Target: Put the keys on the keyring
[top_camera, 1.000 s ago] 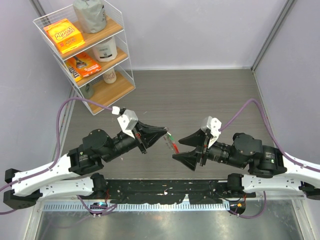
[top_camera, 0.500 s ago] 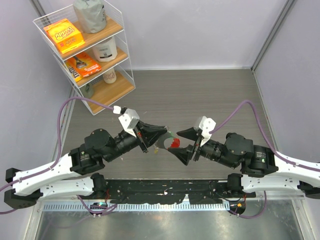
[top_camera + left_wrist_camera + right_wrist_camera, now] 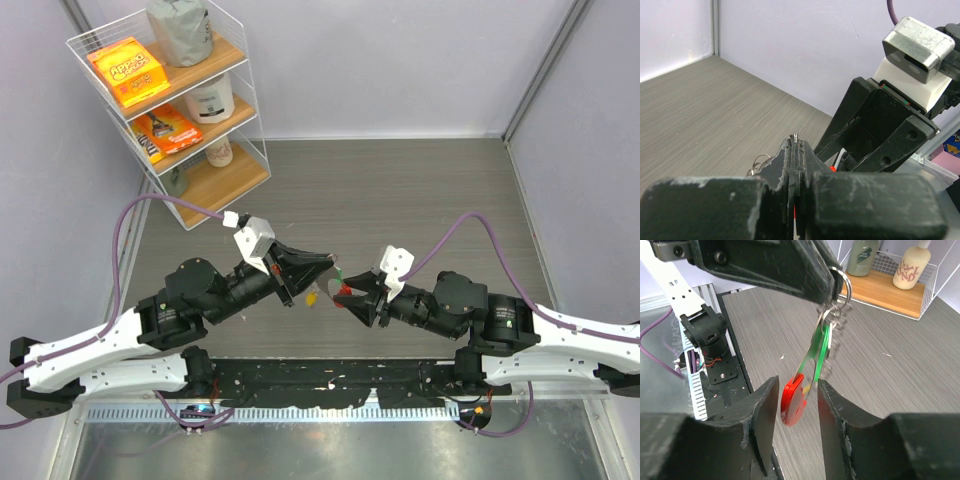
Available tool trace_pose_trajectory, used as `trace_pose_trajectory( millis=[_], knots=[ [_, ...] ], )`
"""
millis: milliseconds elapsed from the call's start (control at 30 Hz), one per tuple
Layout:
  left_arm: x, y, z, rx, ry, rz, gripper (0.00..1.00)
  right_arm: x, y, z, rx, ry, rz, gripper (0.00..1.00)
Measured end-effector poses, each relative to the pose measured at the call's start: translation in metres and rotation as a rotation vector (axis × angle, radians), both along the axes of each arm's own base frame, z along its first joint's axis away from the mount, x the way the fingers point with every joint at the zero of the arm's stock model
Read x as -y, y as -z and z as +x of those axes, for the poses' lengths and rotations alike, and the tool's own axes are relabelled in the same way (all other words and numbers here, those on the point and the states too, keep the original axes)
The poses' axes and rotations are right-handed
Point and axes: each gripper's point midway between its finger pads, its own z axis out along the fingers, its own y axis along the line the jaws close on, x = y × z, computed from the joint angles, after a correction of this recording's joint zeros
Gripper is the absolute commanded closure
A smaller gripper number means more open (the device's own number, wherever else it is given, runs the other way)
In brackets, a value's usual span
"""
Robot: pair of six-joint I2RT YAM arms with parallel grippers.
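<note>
Nearest the right wrist camera, the right arm's fingers [image 3: 762, 425] stand partly spread. The red plastic head [image 3: 792, 400] of a key hangs in the gap between them. A sliver of space shows on each side of the head, so no contact can be made out.

Just above the red head, a long green plastic piece [image 3: 821, 352] dangles tilted from the same bunch, with a small yellowish bit at its lower end. It may be the green-headed key, but its metal blade cannot be told apart. Above that, the silvery chain [image 3: 834, 319] runs up to a silver ring [image 3: 844, 284].

The left arm's fingers [image 3: 790, 270] are pressed together on that ring. The whole keyring hangs from them in the air above the grey wood-grain surface [image 3: 900, 355].

In the left wrist view, the two black pads are closed tight with only a thin metal edge [image 3: 795, 135] poking out between them. The right arm's fingers rise just beyond them.

From above, both arms meet near the middle of the surface, fingers tip to tip around the red key head.

Farther off, at the back left, stands a white wire shelf rack [image 3: 215, 185] with wooden boards. It carries an orange box [image 3: 128, 70], a grey-green bottle [image 3: 862, 257] and a cream bottle [image 3: 912, 265].
</note>
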Motion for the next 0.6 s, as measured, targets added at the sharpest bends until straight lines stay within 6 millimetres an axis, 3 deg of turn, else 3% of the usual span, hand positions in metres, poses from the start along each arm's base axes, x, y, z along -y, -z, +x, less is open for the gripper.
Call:
trace_pose_trajectory(
  millis=[100,167,200,500,567,600],
  knots=[
    [-0.001,-0.0013,-0.0003,0.001,0.0,-0.004,1.0,0.0032,0.0031,-0.0002,-0.002,0.003,0.004,0.72],
    [-0.0013,-0.0019,-0.0004,0.002,0.0,-0.006,1.0,0.0048,0.0056,0.0,-0.005,0.007,0.004,0.83],
    [-0.0013,-0.0021,-0.0004,0.002,0.0,-0.007,1.0,0.005,0.0064,0.0003,-0.005,0.009,0.005,0.93],
    [-0.0019,-0.003,-0.0006,-0.009,-0.001,-0.016,0.99,0.0055,0.0069,0.0051,-0.008,0.037,0.012,0.95],
    [-0.0028,-0.0033,0.0009,-0.011,-0.011,-0.018,0.88,0.0054,0.0065,0.0056,-0.006,0.039,0.012,0.94],
    [-0.0036,-0.0035,0.0018,-0.013,-0.019,-0.019,0.77,0.0056,0.0064,0.0063,-0.003,0.042,0.012,0.95]
  ],
)
